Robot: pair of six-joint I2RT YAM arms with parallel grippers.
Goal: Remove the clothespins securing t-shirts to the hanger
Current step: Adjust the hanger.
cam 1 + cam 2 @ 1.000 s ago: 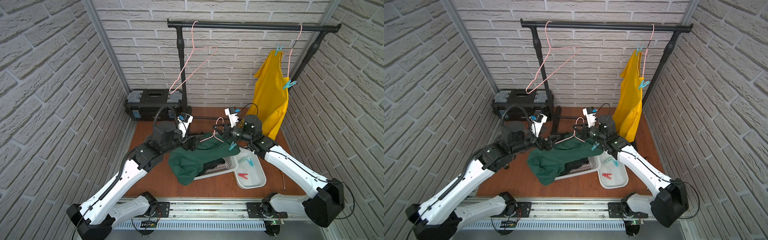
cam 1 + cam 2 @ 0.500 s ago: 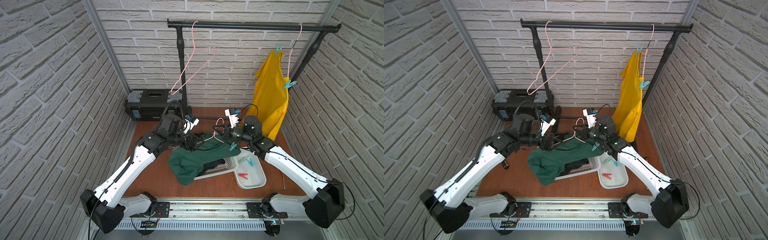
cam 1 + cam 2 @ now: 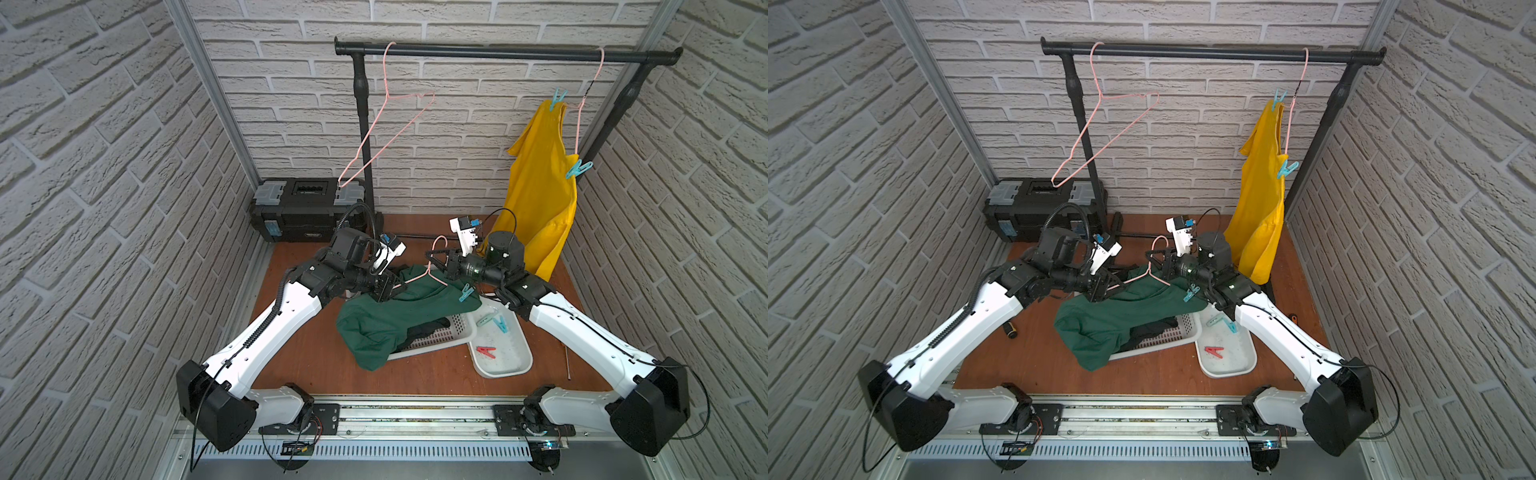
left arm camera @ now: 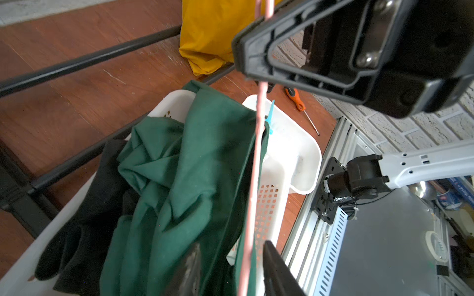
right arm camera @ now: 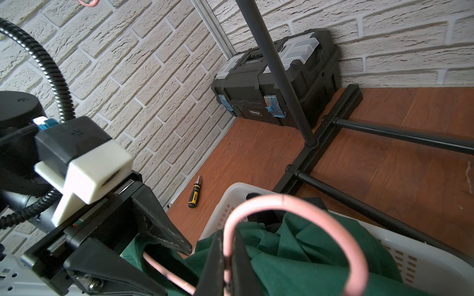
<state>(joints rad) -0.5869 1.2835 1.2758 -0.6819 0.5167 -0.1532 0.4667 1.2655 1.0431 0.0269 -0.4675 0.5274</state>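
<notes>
My right gripper (image 5: 227, 238) is shut on the neck of a pink wire hanger (image 5: 295, 202) held low over the basket. A dark green t-shirt (image 3: 399, 320) droops from it, pinned by one teal clothespin (image 3: 465, 292) on the arm nearer my right gripper. My left gripper (image 4: 232, 244) straddles the hanger's other arm (image 4: 257, 153) and the green cloth, with a gap still showing between its jaws. A yellow t-shirt (image 3: 540, 199) hangs on the rail, held by two teal clothespins (image 3: 557, 99) (image 3: 578, 169). A black t-shirt (image 4: 89, 205) lies in the basket.
The white basket (image 3: 440, 340) sits mid-floor, with a white tray (image 3: 511, 365) holding teal and red clothespins (image 3: 486, 352) beside it. An empty pink hanger (image 3: 386, 137) hangs from the black rail (image 3: 498, 52). A black toolbox (image 3: 303, 212) stands at the back wall. A screwdriver (image 5: 194, 194) lies on the floor.
My left arm has come down to the hanger, and its jaws have narrowed around the wire and green cloth. The right arm and hanger have stayed put.
</notes>
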